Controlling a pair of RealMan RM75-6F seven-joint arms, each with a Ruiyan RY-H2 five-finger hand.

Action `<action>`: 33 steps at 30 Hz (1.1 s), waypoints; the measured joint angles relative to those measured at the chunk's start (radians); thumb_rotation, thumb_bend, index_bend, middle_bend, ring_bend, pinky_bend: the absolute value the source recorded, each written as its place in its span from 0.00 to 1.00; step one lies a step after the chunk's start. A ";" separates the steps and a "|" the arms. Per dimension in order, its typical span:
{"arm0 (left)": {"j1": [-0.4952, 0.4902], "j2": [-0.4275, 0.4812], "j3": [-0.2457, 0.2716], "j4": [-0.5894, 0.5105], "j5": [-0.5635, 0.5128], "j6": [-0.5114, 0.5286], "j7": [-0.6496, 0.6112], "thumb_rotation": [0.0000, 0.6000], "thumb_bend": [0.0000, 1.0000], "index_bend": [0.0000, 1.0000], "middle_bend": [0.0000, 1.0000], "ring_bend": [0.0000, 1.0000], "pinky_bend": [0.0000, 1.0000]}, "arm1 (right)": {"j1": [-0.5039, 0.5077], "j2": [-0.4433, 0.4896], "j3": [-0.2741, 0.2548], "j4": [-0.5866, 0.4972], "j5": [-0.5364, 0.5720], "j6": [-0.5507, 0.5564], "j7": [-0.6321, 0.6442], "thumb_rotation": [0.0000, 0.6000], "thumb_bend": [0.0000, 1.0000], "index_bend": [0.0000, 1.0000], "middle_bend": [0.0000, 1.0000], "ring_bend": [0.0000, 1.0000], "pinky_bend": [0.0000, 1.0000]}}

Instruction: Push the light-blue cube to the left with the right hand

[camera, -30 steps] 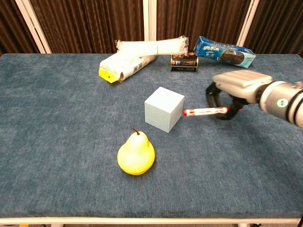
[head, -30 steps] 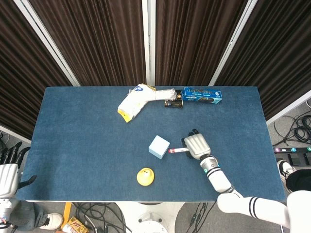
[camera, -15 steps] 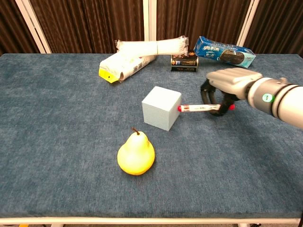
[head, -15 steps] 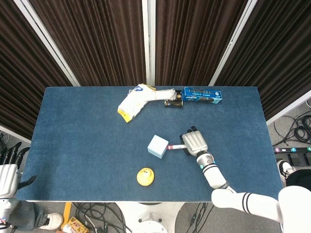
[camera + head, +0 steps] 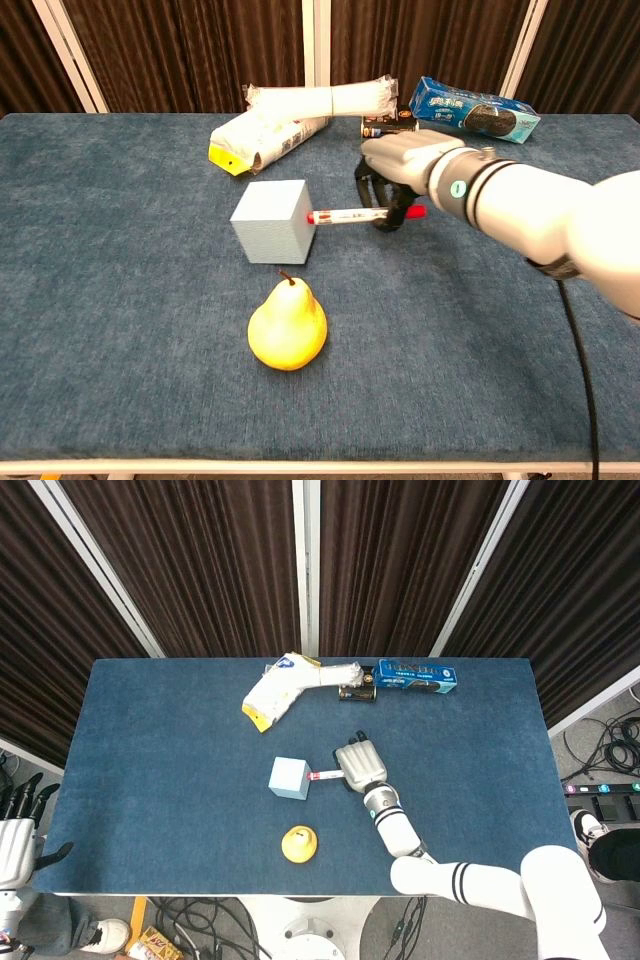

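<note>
The light-blue cube (image 5: 289, 777) (image 5: 273, 221) sits on the blue table, left of centre and just above the pear. My right hand (image 5: 360, 766) (image 5: 397, 172) is to the cube's right and grips a white marker (image 5: 324, 775) (image 5: 352, 214) with red ends. The marker points left and its red tip touches the cube's right face. My left hand (image 5: 18, 830) hangs off the table's left edge with its fingers apart, holding nothing.
A yellow pear (image 5: 298, 843) (image 5: 287, 326) stands just in front of the cube. At the back lie a white-and-yellow bag (image 5: 280, 688) (image 5: 260, 137), a small dark can (image 5: 357, 692) and a blue cookie box (image 5: 418, 677) (image 5: 473, 107).
My right hand has swept left with the marker, and the cube has slid left across the table, from right of the pear to above and left of it.
</note>
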 measured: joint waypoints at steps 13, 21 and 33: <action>0.000 -0.002 -0.001 0.006 0.005 0.003 -0.009 1.00 0.06 0.22 0.15 0.12 0.09 | 0.022 0.034 -0.016 -0.056 0.017 0.054 -0.032 1.00 0.52 0.74 0.65 0.25 0.12; -0.006 -0.014 -0.002 0.017 0.015 0.002 -0.023 1.00 0.06 0.22 0.15 0.12 0.09 | -0.105 0.231 -0.121 -0.174 -0.070 0.092 0.058 1.00 0.52 0.71 0.63 0.24 0.12; -0.008 -0.022 -0.003 0.023 0.019 0.004 -0.029 1.00 0.06 0.22 0.15 0.12 0.09 | -0.235 0.345 -0.236 -0.171 -0.165 0.078 0.180 1.00 0.29 0.40 0.42 0.10 0.08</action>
